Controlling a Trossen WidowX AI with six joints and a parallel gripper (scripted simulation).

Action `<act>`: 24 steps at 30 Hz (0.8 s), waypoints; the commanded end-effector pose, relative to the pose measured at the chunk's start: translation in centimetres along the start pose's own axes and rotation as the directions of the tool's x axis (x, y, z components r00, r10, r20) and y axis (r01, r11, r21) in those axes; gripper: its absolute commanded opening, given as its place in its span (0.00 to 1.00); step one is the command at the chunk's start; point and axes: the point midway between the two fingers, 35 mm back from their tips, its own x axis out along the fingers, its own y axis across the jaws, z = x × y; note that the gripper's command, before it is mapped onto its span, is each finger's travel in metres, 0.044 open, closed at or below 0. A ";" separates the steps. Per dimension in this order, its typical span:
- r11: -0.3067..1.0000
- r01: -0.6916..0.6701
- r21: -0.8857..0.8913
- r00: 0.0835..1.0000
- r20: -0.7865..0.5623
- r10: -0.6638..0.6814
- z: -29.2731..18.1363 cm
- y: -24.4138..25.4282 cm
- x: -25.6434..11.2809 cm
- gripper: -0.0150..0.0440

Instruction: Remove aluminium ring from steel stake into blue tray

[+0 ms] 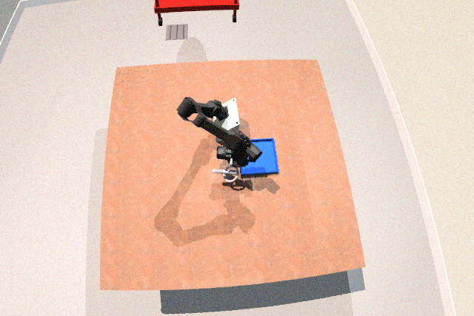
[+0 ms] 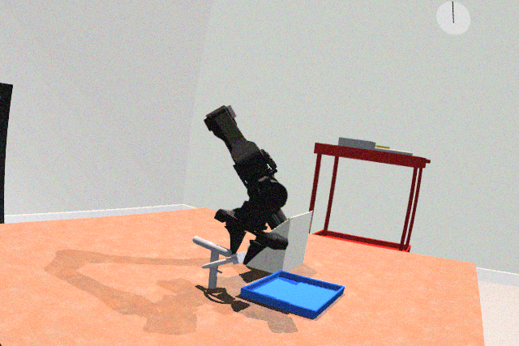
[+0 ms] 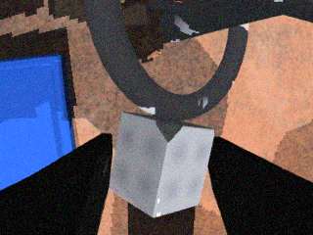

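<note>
1 claw gripping 1 ring's tab, nr 1 stake & 1 tray.

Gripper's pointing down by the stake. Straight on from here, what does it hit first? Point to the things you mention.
Probably the table top (image 1: 172,263) (image 2: 105,237) (image 3: 269,88) beside the stake (image 1: 219,171) (image 2: 212,279). But the ring (image 1: 230,180) (image 2: 221,262) (image 3: 117,64) in the gripper (image 1: 231,162) (image 2: 238,258) (image 3: 160,145) loops the post, so it might catch there first; clearance is unclear.
</note>
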 end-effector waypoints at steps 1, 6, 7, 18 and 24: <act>1.000 0.006 0.004 1.000 0.014 -0.006 0.4 0.3 -0.5 0.25; 1.000 0.006 0.004 1.000 0.014 -0.006 0.4 0.3 -0.5 0.25; 1.000 0.006 0.004 1.000 0.014 -0.006 0.4 0.3 -0.5 0.25; 0.998 0.055 -0.005 0.998 0.013 -0.055 0.5 0.4 -1.0 0.25; 0.998 0.057 -0.005 0.998 0.013 -0.057 0.5 0.4 -1.0 0.25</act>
